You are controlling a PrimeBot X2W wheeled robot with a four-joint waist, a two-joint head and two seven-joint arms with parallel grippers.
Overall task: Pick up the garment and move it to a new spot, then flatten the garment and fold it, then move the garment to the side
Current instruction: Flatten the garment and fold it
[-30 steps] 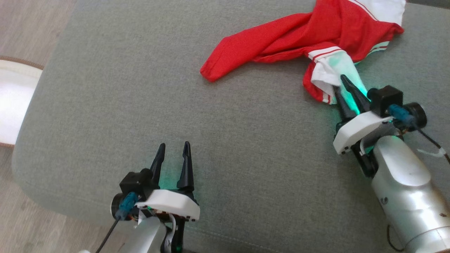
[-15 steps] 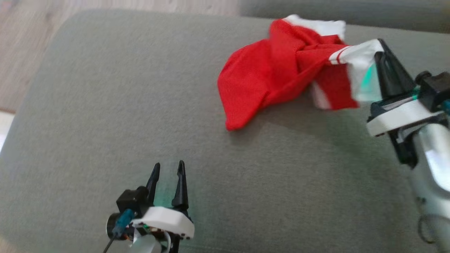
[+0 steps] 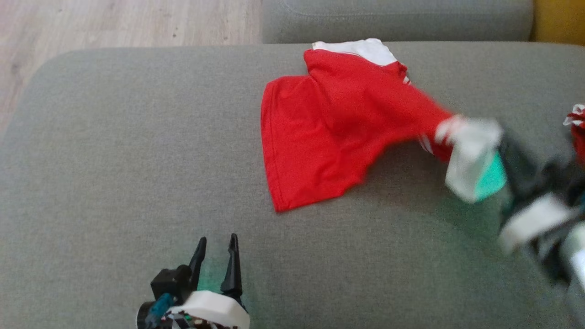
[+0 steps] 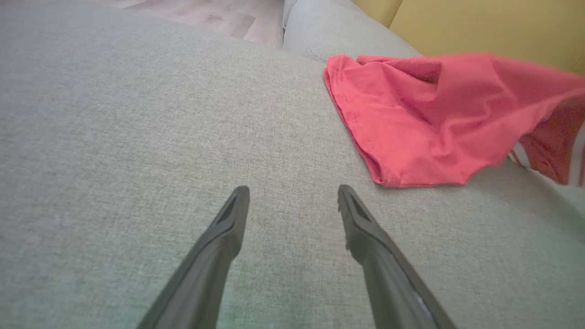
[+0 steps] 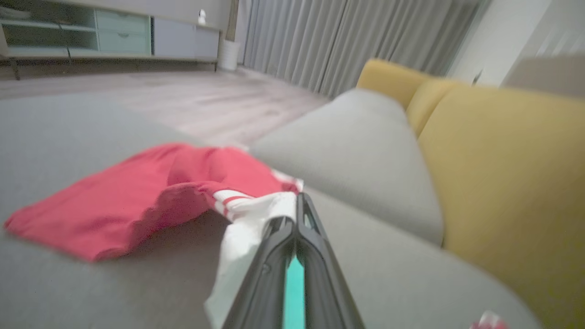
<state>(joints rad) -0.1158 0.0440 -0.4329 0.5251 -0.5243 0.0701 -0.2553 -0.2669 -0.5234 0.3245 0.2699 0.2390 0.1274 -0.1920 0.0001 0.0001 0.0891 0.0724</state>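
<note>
1. The garment (image 3: 320, 137) (image 4: 425, 119) (image 5: 137, 196) is red with a white, red-striped sleeve. It lies on the grey sofa seat (image 3: 114, 160), towards the far edge and right of the middle. Most of its red body is spread on the fabric, with the hem facing the left side of the seat.
2. The right gripper (image 3: 502, 144) (image 5: 299, 201) is clenched on the white sleeve end, close to the seat's right edge. The head view is blurred there. The right wrist view shows the two dark fingers pressed together, with white cloth caught at the tips and hanging down beside them.
3. The sleeve is raised off the seat, and the red cloth slopes up from the seat to the grip.
4. The left gripper (image 3: 218, 238) (image 4: 293, 189) is released, its fingers spread with nothing between them. It is over the near edge, left of the middle and well apart from the garment.
5. A second grey cushion (image 3: 393, 20) butts against the far edge, with wood floor (image 3: 128, 23) beside it and a yellow cushion (image 5: 502, 183) beyond.
</note>
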